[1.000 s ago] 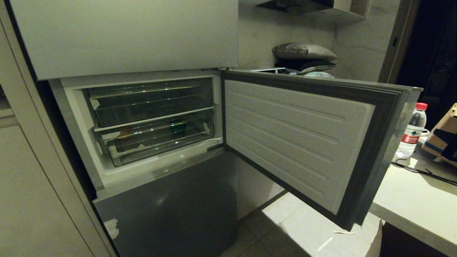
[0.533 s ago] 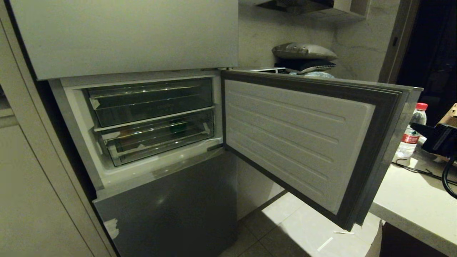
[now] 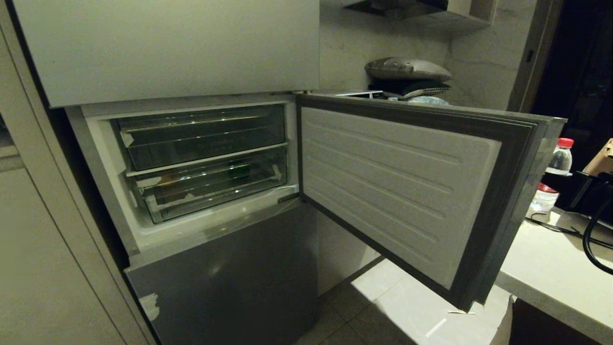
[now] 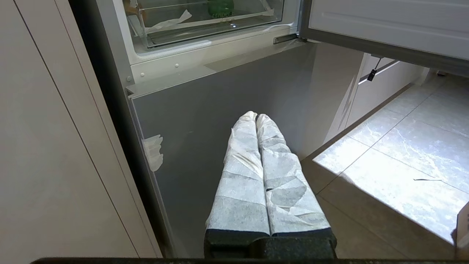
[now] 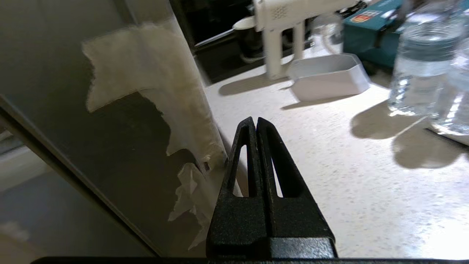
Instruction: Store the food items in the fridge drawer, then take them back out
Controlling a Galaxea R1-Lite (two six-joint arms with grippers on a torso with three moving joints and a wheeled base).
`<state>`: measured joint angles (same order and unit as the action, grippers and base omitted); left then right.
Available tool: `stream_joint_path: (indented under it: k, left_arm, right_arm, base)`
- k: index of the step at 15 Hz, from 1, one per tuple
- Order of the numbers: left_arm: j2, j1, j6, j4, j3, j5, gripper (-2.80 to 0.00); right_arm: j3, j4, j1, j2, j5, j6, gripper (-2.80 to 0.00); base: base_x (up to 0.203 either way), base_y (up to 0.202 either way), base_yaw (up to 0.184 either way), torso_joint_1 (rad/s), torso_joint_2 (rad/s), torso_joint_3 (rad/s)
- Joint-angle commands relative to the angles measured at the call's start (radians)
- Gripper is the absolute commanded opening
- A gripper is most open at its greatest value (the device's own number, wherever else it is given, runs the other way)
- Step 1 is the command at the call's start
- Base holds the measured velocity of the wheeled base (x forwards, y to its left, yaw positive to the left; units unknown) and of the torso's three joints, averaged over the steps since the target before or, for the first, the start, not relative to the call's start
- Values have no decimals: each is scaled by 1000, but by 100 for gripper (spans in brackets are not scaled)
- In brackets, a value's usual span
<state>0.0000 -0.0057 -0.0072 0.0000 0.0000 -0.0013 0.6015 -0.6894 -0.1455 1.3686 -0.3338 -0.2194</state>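
Two clear bins (image 3: 201,139) face tiled floor (image 3: 412,306); pale counter (image 3: 550,268) stands right.

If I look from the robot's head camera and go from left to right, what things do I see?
Clear fridge bins → open fridge drawer door with its white ribbed inside → water bottle with a red cap → black robot arm at the right edge, over the pale counter.
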Motion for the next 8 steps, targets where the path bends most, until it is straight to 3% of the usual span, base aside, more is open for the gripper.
stream_joint_path:
  k: [1, 5, 8]
  left_arm:
    - [2, 0, 0, 0, 0, 0, -280]
    - [2, 0, 0, 0, 0, 0, -280]
    - [2, 0, 0, 0, 0, 0, -280]
  right_arm:
    - [-19, -3, 1, -26, -46, -1, -280]
    - [-77, 5, 20, -114, -82, -1, -280]
    - [-150, 5, 83, -198, -85, 1, -280]
  base:
    - [0, 0, 0, 0, 0, 0]
    - [0, 0, 0, 0, 0, 0]
    - [0, 0, 0, 0, 0, 0]
